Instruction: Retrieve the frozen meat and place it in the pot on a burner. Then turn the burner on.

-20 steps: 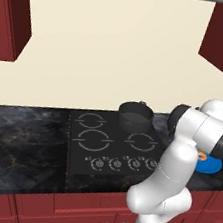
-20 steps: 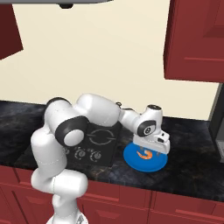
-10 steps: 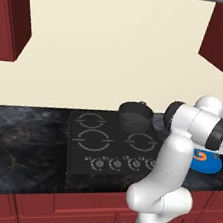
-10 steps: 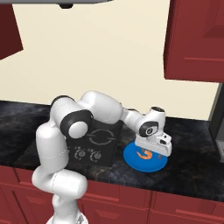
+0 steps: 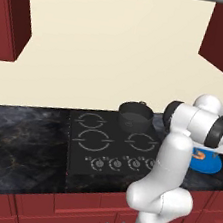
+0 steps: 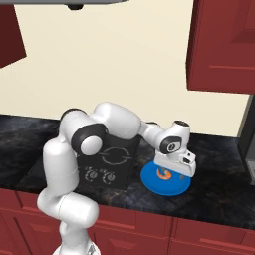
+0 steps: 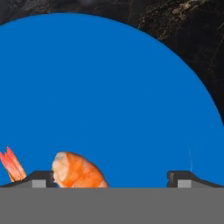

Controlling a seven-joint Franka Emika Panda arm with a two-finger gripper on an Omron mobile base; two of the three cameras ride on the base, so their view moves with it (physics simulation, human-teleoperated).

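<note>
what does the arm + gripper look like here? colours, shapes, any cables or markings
The arm is glossy white, built of rounded tubular links with dark grey joint bands and round dark caps at the joints. No cables or lettering visible. The hand is a boxy white block; the gripper ends in two small dark fingertips with lighter grey pads.

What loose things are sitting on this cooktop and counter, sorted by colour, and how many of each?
Dark grey: 1, the pot on a back burner.
Blue: 1, the plate on the counter.
Orange-red: 1, the frozen meat lying on the plate, under the open gripper.
Total: 3.
</note>
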